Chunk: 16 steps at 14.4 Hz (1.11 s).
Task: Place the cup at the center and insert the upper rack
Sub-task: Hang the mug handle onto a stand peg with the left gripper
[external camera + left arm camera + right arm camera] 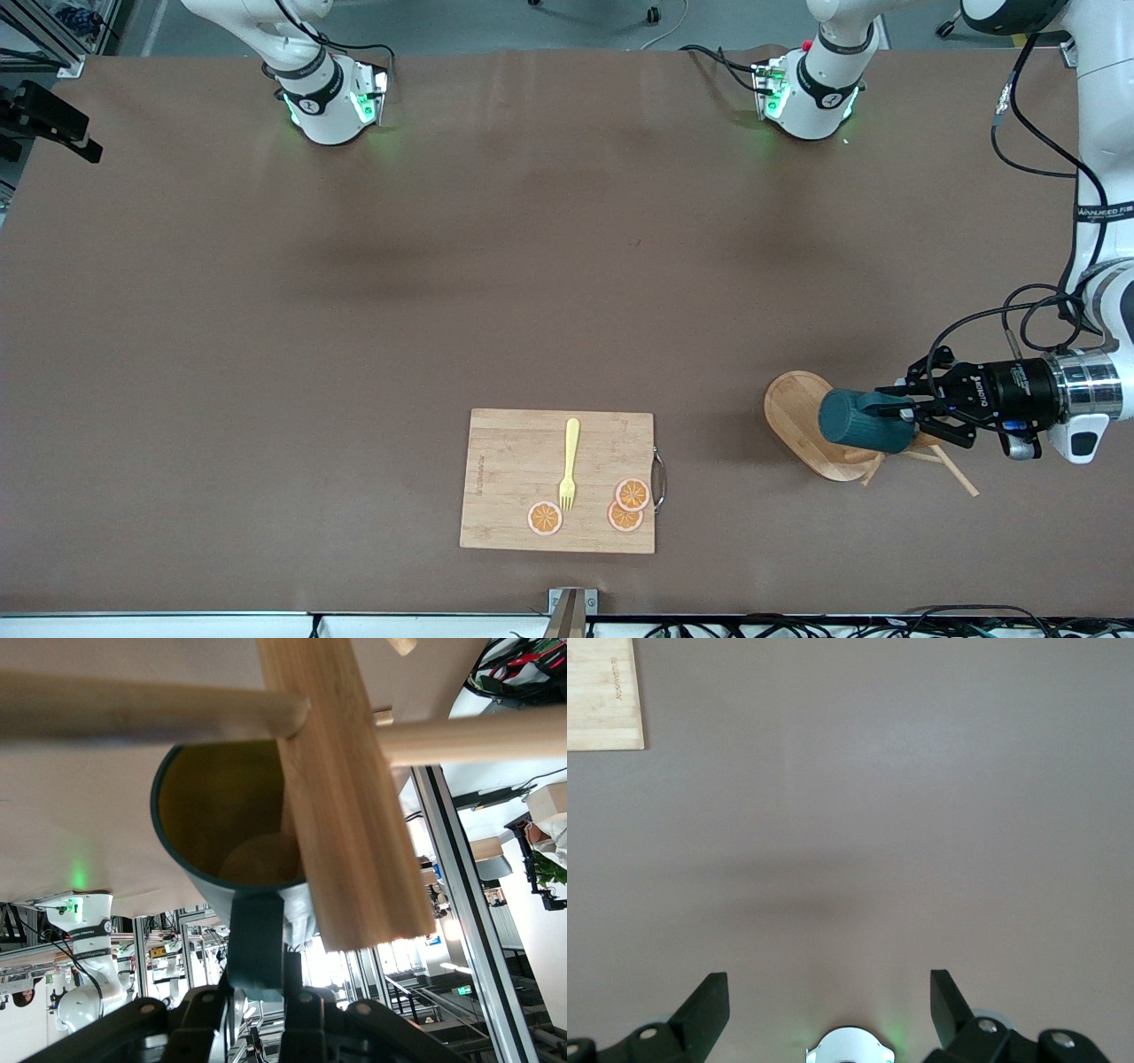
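1. While the left gripper (895, 415) hung over the table (354, 310) toward the left arm's end, its fingers were clamped on the handle of the cup (864, 421), w/ the cup held on its side.
2. Cup was dark teal outside and yellow-ochre inside; its mouth (232, 815) faced the wrist cam and its closed end pointed toward the right arm's end of the table.
3. Cup sat over the rack (802, 416), a light wooden mug tree standing upright; oval base lay flat and pegs (955, 470) stuck out near the gripper.
4. From the left wrist view, the rack's post (345, 797) crossed right in front of the cup's rim, w/ round wooden rods (151, 716) running across above the cup mouth; contact betw. cup and rack couldn't be told.
5. Right gripper (829, 997) waited above bare table, fingers (709, 1005) wide apart, holding nothing.
6. Cutting board (558, 483) lay nearer the front cam, about mid-table, well apart from the rack.
7. On the board: a yellow fork (569, 465) and three orange slices (630, 494).
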### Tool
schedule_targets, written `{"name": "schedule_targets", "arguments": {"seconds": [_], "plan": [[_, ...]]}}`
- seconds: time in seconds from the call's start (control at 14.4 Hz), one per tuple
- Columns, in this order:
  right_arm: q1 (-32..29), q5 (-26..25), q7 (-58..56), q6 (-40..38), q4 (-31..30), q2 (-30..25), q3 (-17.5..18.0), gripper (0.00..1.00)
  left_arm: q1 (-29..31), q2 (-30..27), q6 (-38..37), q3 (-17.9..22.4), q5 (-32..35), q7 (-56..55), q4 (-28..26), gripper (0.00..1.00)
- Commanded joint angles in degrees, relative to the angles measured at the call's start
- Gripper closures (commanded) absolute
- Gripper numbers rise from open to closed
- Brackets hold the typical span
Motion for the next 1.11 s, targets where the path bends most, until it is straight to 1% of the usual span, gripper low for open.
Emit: {"name": "schedule_targets", "arguments": {"seconds": [0.0, 0.28, 0.35, 0.56, 0.62, 0.69, 0.76, 0.83, 0.9, 1.04], "plan": [[-0.53, -0.06, 0.71, -0.48, -1.11, -1.08, 0.07, 0.0, 0.52, 0.81, -0.96, -0.44, -1.29, 0.97, 0.69, 0.98], [-0.53, 0.29, 0.8, -0.92, -1.2, -1.08, 0.07, 0.0, 1.57, 1.95, -1.66, -0.44, -3.13, 2.91, 0.69, 0.97], [-0.53, 0.38, 0.8, -0.92, -1.2, -1.08, 0.07, 0.0, 1.58, 1.95, -1.66, -0.35, -3.31, 2.82, 0.69, 0.93], [-0.27, 0.38, 1.07, -1.01, -1.2, -1.08, 0.16, 0.0, 1.84, 2.31, -1.75, -0.35, -3.31, 2.82, 0.6, 0.76], [-0.27, 0.38, 1.07, -1.27, -1.2, -0.99, 0.16, 0.0, 1.84, 2.39, -1.75, -0.35, -3.22, 2.82, 0.6, 0.66], [-0.18, 0.38, 1.07, -1.36, -1.2, -0.99, 0.16, 0.0, 1.84, 2.31, -1.75, -0.35, -3.14, 2.82, 0.6, 0.41], [-0.09, 0.38, 1.07, -1.62, -1.2, -1.08, 0.16, 0.0, 1.84, 2.04, -1.75, -0.35, -2.96, 2.82, 0.69, 0.0], [-0.09, 0.38, 0.98, -1.62, -1.2, -0.99, 0.25, 0.0, 1.84, 1.69, -1.92, -0.35, -2.61, 2.82, 0.86, 0.0], [-0.09, 0.38, 0.98, -1.53, -1.2, -0.99, 0.25, 0.0, 1.84, 0.91, -3.84, -0.35, -2.52, 2.82, 1.04, 0.0], [-0.09, 0.38, 0.89, -1.45, -1.12, -0.99, 0.25, 0.0, 1.84, -2.16, -5.44, -0.09, -1.82, 2.82, 1.04, 0.0]]}}
